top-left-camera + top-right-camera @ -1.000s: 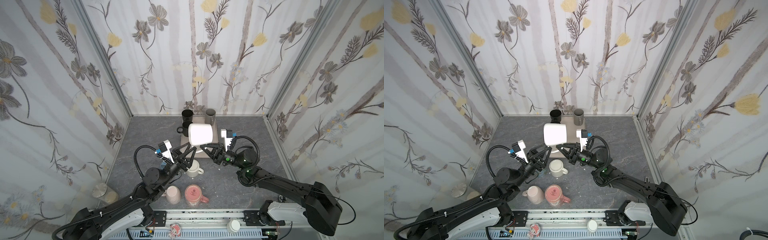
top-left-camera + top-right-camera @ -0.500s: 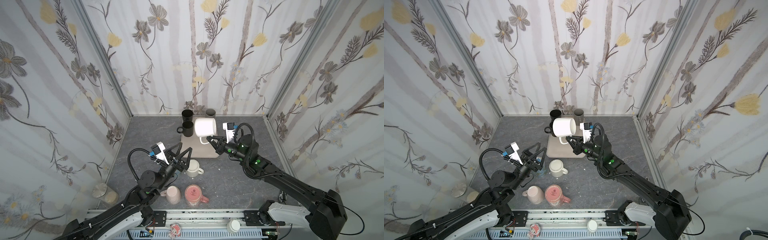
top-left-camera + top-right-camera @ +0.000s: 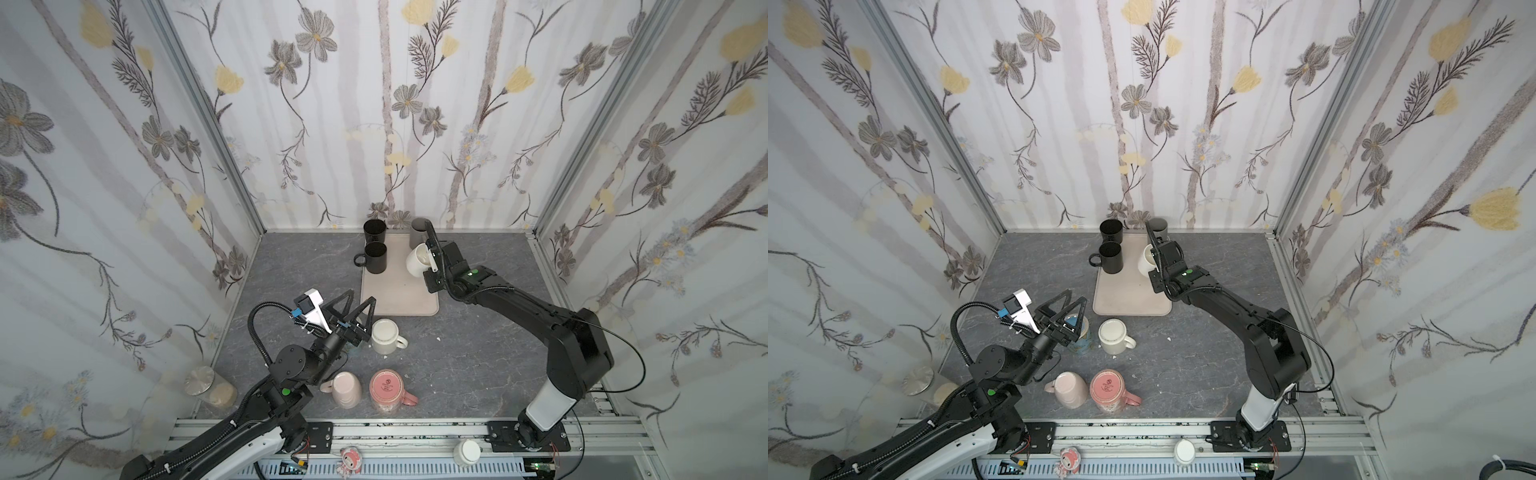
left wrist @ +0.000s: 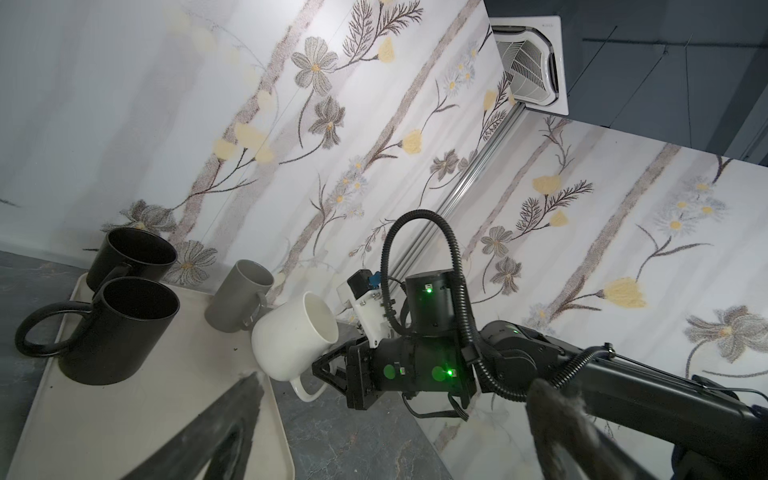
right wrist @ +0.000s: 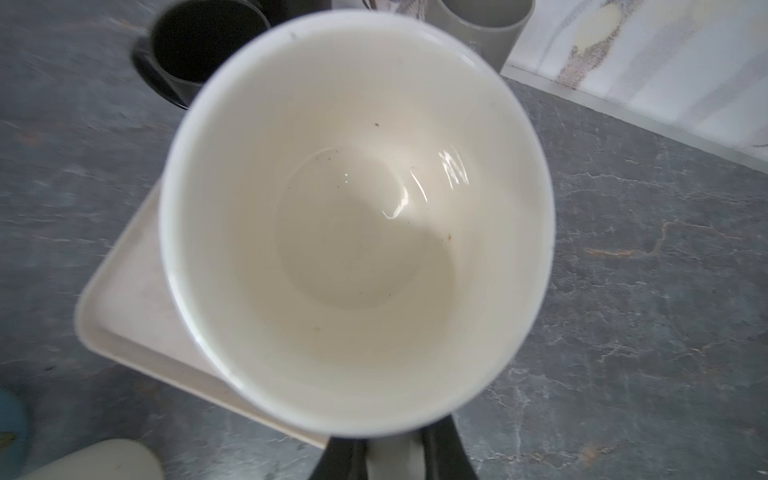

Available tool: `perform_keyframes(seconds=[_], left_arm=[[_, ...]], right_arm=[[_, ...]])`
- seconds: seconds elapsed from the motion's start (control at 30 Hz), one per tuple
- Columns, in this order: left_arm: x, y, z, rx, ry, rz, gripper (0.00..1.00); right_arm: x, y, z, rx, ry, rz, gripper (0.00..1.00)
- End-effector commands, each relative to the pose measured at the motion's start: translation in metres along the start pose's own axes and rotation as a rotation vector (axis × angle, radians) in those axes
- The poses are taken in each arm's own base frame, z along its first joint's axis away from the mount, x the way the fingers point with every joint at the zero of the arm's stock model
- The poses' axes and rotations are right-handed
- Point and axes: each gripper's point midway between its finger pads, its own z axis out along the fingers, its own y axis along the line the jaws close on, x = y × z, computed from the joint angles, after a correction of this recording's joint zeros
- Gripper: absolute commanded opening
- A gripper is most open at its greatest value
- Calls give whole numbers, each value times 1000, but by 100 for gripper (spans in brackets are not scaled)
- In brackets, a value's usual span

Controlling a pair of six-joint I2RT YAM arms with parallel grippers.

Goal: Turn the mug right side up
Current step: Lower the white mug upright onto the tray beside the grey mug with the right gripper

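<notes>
Mug (image 4: pixel 291 336) tilts mouth-up over the beige tray (image 3: pixel 399 299) at centre frame, its handle clamped in the right gripper (image 4: pixel 322 368). Left gripper (image 3: pixel 360 296), lower left, gapes wide and empty.

Right hand (image 3: pixel 429 272) holds white mug (image 3: pixel 417 260) tilted above tray (image 3: pixel 399 297).

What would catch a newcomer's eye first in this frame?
The white mug, tilted with its mouth upward, held in the right pincer over the tray at the back, next to two black mugs and a grey mug. Nearer the front the left pincer hangs wide open, and a pink mug stands bottom up.
</notes>
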Motion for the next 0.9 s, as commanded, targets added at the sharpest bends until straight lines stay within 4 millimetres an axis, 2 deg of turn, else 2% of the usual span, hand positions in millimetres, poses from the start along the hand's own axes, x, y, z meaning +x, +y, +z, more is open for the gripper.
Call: perform_keyframes(seconds=[0.0,0.2,0.37,0.87], left_arm=[[-3,2,-2,-13,-14,-3,100],[-5,6,-6,-30,-19,0,100],[-6,9,-10,-43,-26,1,100],[-6,11,-10,-52,-29,8,100]], right_arm=[[-17,-17,15,89,-27,-57,0],[-24,-15,50,65,11,-98,0],[-20,-26,74,82,65,-104,0],[-21,-31,110,90,124,-144,0]])
